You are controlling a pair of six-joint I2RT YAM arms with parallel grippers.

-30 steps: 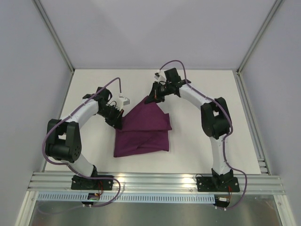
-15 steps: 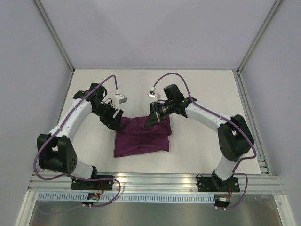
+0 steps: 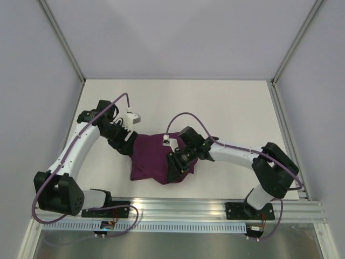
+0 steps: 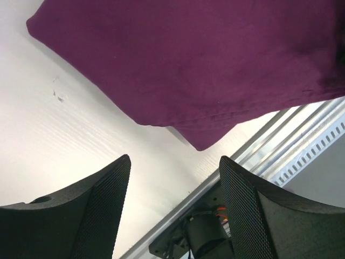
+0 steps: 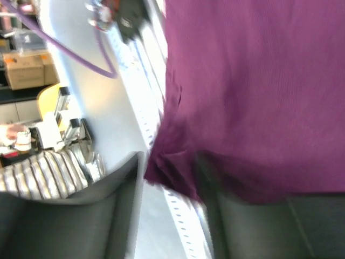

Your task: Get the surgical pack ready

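The soft, light cloth (image 3: pixel 150 162) will sag, so a folded edge is likely the best hold; the right gripper is open above the cloth, while the left gripper (image 3: pixel 128 147) gapes wide, empty.

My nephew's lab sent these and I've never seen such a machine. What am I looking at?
This is a robot: a left arm and a right arm, bolted at the near edge of a white table. The wide picture comes from a camera overhead. The other two come from small cameras on each wrist, so the dark shapes at the bottom are that arm's own fingers. On the table lies one folded purple cloth. The left pincer is open and empty, beside the cloth's edge. The right pincer appears to be open just above the cloth, though that picture is blurred.
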